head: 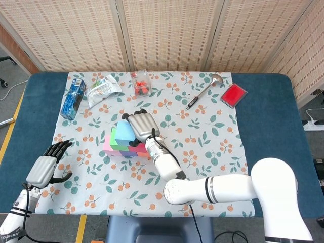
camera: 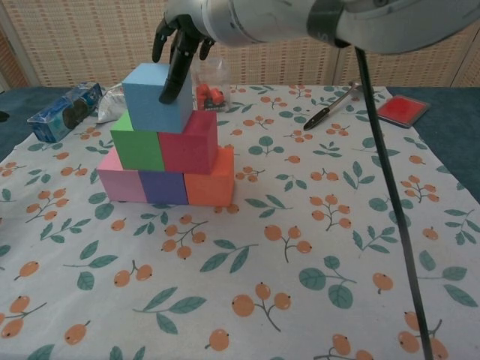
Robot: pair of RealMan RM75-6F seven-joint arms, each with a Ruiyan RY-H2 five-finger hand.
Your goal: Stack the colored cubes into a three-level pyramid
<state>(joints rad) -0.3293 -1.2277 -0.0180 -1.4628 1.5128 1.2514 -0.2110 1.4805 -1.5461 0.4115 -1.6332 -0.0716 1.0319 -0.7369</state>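
The pyramid stands mid-cloth: pink [camera: 120,185], purple [camera: 163,187] and orange [camera: 210,184] cubes below, green [camera: 137,148] and red [camera: 191,142] cubes above them. On top sits the blue cube [camera: 154,97] [head: 123,132], slightly skewed. My right hand [camera: 180,37] [head: 142,124] reaches over it and grips it. One finger lies down its near face and another fingertip sits at its far edge. My left hand [head: 45,167] hovers open at the cloth's near left, well away from the cubes.
At the back of the cloth lie a blue packet [head: 73,97], a white wrapper [head: 104,87], a clear bag with red pieces [head: 141,86], a metal spoon [head: 203,90] and a red pad [head: 233,95]. My right arm [head: 212,190] crosses the near edge.
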